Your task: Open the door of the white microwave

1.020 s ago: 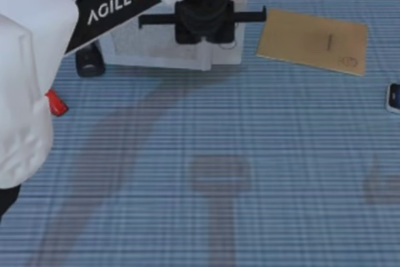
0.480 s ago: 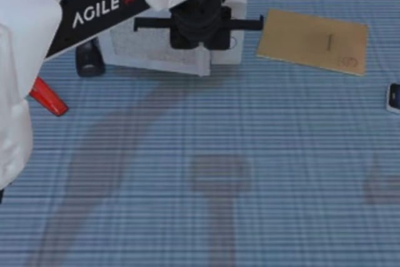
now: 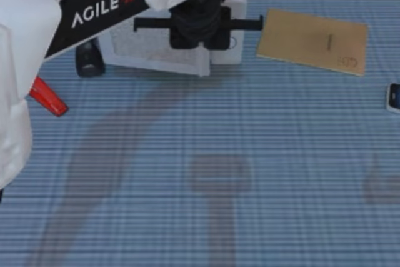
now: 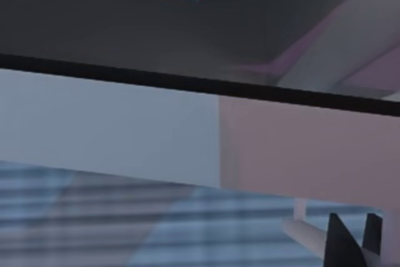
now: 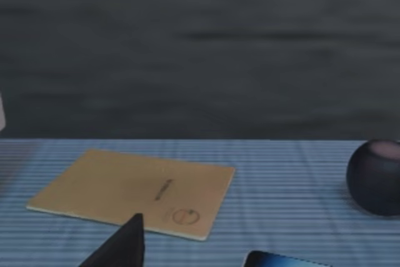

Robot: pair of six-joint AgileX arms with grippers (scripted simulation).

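Reaching over the white microwave (image 3: 181, 35) at the far left, the left gripper (image 3: 199, 29) is working the door (image 3: 159, 48) — finger state cannot be told — right arm parked off-view.

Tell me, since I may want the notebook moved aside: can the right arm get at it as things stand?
Probably yes. The notebook lies flat and bare on the table, right of the microwave, with nothing on top. The left arm's tool hangs over the microwave door, off to the side of that path.
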